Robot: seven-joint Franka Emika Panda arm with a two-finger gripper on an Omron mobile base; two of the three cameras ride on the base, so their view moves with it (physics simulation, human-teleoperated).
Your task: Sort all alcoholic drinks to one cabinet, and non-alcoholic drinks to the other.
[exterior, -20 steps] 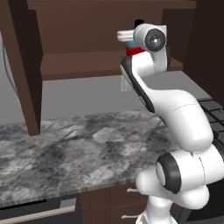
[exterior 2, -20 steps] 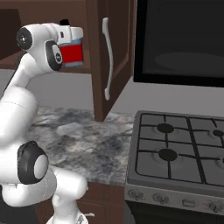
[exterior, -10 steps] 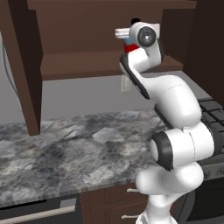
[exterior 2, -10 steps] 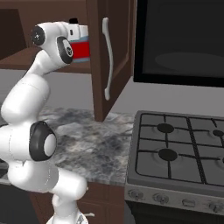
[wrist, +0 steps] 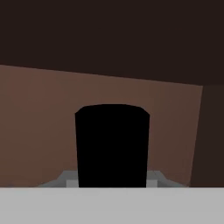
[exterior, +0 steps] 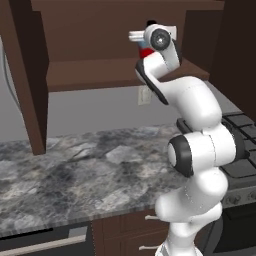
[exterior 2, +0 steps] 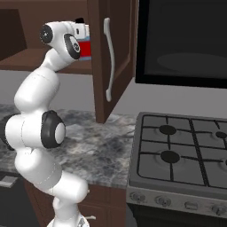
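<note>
One blue bottle with a red label (exterior 2: 86,48) is sitting at the level of the open wall cabinet's shelf (exterior: 100,75), near the shelf's front edge and close to its right end. Its black cap (wrist: 112,146) is rising in the middle of the hand view, in front of the brown inner wall of the cabinet. The end effector (exterior 2: 82,37) is clenched on this bottle, grasping it at the upper part; the bottle is standing upright. I cannot tell if the bottle's bottom is touching the shelf or is slightly above it. In the left base view only a small red part of the label (exterior: 145,52) is showing behind the wrist of the white arm (exterior: 190,105). The cabinet door (exterior 2: 113,53) with its silver bar handle (exterior 2: 107,60) is standing open just to the right of the bottle. Below, the grey stone worktop (exterior: 75,175) is running to the gas stove (exterior 2: 181,155) at its right edge.
</note>
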